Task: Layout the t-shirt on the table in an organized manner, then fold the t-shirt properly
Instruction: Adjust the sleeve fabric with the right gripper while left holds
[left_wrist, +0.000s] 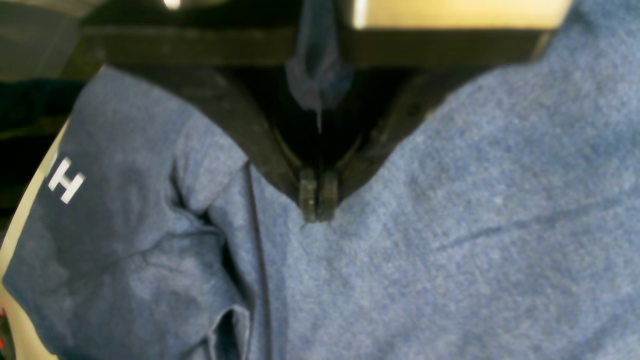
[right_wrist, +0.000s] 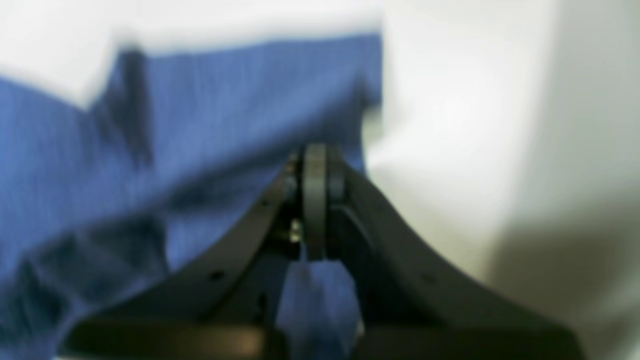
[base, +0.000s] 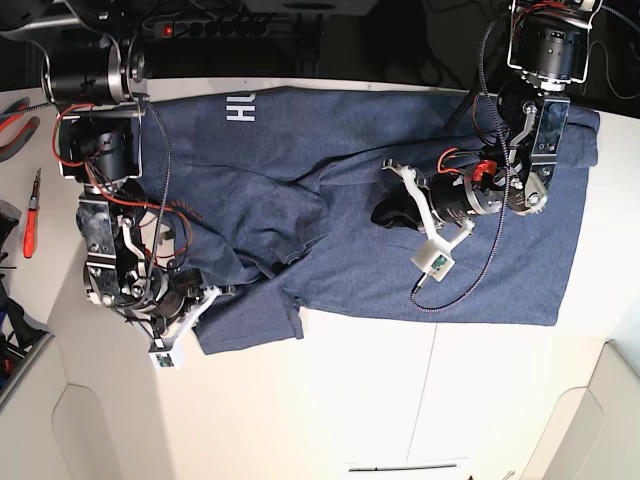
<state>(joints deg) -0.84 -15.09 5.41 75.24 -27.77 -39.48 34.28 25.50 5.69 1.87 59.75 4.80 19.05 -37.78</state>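
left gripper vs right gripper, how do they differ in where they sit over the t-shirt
The left gripper sits over the middle of the t-shirt, hovering above flat cloth; the right gripper is at the shirt's edge near a sleeve, close to bare table. In the left wrist view cloth fills nearly the whole frame; in the right wrist view, white table fills half. Both are shut and empty.

Your two arms: black and silver links.
You see the left arm (base: 478, 190) with red motor cap and braided cable; the right arm (base: 110, 210) with red wiring; each carries a white wrist camera.
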